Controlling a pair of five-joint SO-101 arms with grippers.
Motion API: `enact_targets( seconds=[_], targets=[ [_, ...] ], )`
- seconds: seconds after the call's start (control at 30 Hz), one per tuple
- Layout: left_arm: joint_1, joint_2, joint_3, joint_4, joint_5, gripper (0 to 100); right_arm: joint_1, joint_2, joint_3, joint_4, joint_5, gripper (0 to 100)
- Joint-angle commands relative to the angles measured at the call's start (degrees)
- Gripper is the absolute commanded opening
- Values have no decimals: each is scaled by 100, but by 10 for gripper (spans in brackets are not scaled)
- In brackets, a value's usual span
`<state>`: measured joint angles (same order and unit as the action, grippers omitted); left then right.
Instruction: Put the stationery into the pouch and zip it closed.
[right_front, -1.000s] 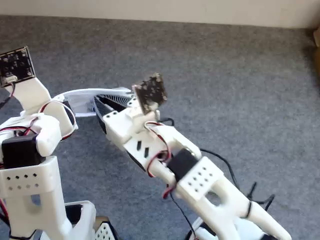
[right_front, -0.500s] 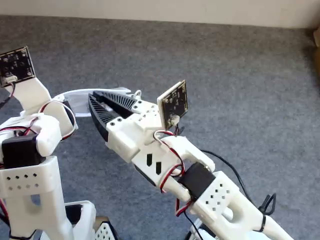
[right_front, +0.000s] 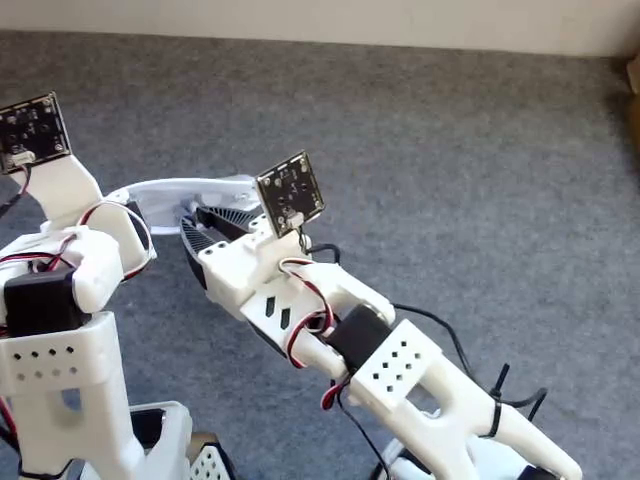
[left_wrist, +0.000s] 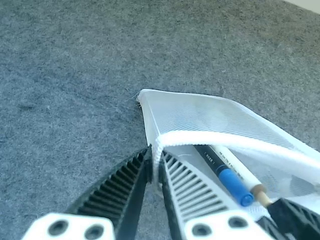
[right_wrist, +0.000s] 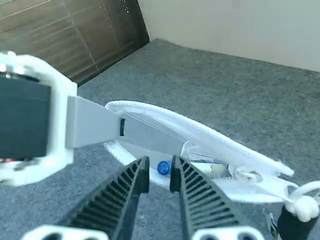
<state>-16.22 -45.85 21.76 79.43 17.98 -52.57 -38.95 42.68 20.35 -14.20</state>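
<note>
pens (left_wrist: 227, 176) already lie inside the white mesh pouch (left_wrist: 210, 117) on the grey carpet (left_wrist: 75, 60), its mouth gaping, so i judge i'm at the zipping step. my left gripper (left_wrist: 154, 155) is pinched tight on the pouch's corner, and my right gripper (right_wrist: 160, 162) hovers by the open mouth, jaws a sliver apart and empty. next i'd bring it onto what looks like the zipper pull (right_wrist: 244, 175) and draw that along against the left's hold

Bright, even daylight throughout (shadows faint and soft)
</note>
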Motion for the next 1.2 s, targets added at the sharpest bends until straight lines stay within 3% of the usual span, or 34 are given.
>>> enact_targets(
  seconds=[0.0,0.07,0.6,1.0,1.17],
  targets=[
    [-92,-66,-22,-105,-53,7,13,189,-145,31,-18,63],
    [-92,-66,-22,-105,-53,7,13,268,-251,31,193,5],
    [-92,-66,-22,-105,-53,7,-13,-989,-400,66,88,3],
    [-92,-66,-22,-105,-53,7,-4,1121,-866,75,229,3],
    [-92,-66,-22,-105,-53,7,22,1297,-1244,769,554,3]
  ],
)
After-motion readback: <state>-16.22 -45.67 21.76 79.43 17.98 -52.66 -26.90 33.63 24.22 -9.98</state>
